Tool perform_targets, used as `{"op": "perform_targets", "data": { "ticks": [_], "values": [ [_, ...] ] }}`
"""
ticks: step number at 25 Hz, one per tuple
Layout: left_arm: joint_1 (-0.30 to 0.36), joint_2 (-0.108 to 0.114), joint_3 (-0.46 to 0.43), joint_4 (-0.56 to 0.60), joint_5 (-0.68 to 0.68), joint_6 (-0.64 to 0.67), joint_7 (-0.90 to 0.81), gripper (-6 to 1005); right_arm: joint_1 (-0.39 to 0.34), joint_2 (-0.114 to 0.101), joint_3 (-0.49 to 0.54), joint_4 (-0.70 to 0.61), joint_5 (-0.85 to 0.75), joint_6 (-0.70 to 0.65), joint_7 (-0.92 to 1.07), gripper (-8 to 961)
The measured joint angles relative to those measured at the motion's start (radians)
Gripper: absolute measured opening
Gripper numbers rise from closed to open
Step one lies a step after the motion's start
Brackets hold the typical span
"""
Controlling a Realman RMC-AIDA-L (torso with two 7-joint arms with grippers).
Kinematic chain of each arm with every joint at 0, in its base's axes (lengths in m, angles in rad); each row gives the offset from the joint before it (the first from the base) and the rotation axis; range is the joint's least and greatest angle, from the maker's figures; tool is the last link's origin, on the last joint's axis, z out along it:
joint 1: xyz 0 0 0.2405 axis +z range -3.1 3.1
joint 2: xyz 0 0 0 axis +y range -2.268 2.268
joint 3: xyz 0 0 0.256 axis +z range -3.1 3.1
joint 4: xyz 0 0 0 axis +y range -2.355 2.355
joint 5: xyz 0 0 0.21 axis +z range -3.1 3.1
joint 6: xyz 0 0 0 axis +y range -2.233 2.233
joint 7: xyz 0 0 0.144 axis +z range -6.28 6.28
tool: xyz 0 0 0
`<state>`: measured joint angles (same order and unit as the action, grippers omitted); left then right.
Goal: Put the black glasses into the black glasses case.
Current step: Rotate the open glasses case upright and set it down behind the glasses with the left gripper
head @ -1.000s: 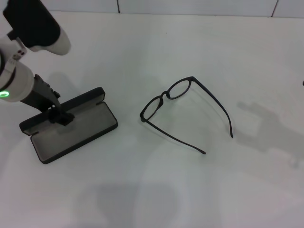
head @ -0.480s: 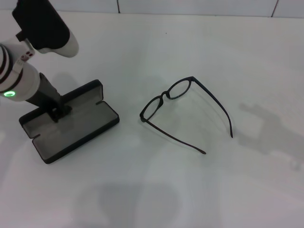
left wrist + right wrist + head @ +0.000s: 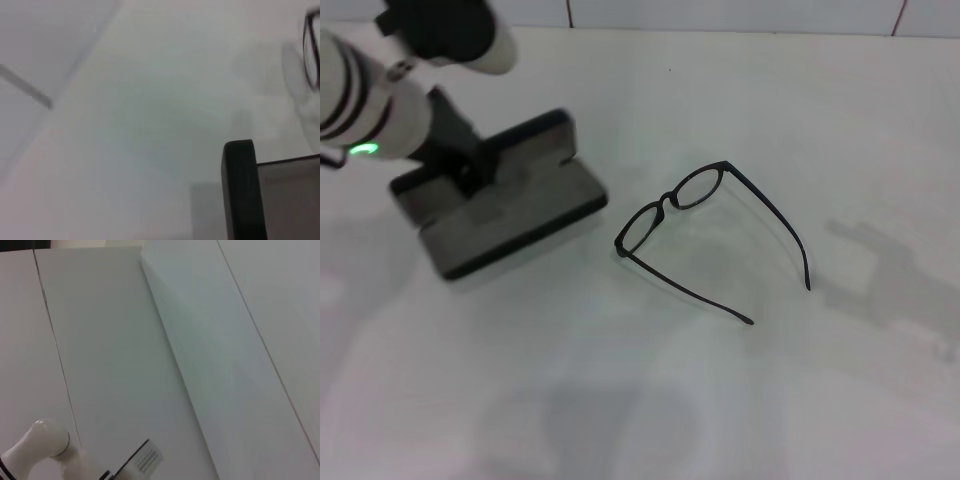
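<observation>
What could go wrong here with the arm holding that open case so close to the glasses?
The left gripper grips the open black glasses case by one edge only, near the hinge, so the case could tilt or slip free. The case's near corner sits close to the black glasses, which lie unfolded on the table; a push farther that way may knock them. With the temples spread open, the glasses may not fit inside.

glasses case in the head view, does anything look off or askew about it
Yes. The black glasses case is open but held skewed above the white table, with the left gripper gripping its rear edge. The black glasses are not in it; they lie unfolded beside it, temples splayed.
</observation>
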<state>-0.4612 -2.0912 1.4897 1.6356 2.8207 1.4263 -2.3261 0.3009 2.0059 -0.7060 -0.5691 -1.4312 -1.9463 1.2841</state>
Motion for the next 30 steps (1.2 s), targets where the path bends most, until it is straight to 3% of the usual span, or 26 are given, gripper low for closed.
{"op": "perform_targets", "data": {
  "ticks": [6,14,23,30],
  "values": [
    [-0.049,-0.001,0.133,-0.048,0.0,-0.261,0.028,78,0.008,0.002,-0.011,0.0,-0.045,-0.056,-0.029,842],
    [-0.162,-0.003,0.257,-0.283,-0.001,-0.608,0.112,79,0.004,0.005,-0.036,0.039,-0.097,-0.12,-0.078,842],
    [-0.262,-0.007,0.325,-0.506,-0.03,-0.766,0.128,79,0.01,0.005,-0.044,0.078,-0.098,-0.114,-0.1,842],
    [-0.273,-0.007,0.395,-0.55,-0.035,-0.795,0.129,79,0.011,0.006,-0.044,0.078,-0.098,-0.112,-0.1,842]
  ]
}}
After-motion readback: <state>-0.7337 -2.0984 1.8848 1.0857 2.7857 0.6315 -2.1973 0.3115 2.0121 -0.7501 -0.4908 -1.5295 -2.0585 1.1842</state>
